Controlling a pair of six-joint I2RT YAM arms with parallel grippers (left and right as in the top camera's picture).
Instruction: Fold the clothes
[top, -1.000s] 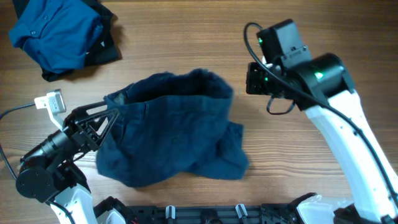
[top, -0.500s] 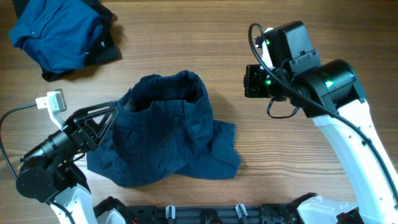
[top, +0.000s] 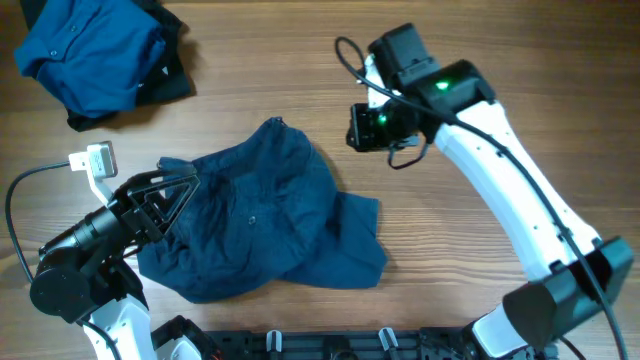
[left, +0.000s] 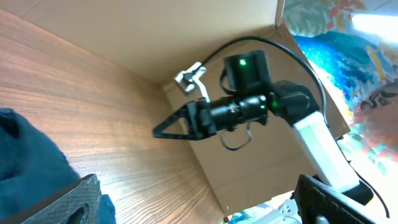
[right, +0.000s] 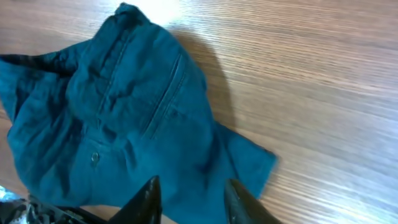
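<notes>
While the right gripper (right: 191, 202) hangs clear, the shorts (top: 255, 225) lie just below.

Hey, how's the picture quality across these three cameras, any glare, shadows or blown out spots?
Overhead: even light, sharp, only soft shadows around the navy shorts. Right wrist: glare washes out the wooden table at the top edge; the shorts throw a dark shadow to their right. Left wrist: upper right corner is overexposed.
</notes>
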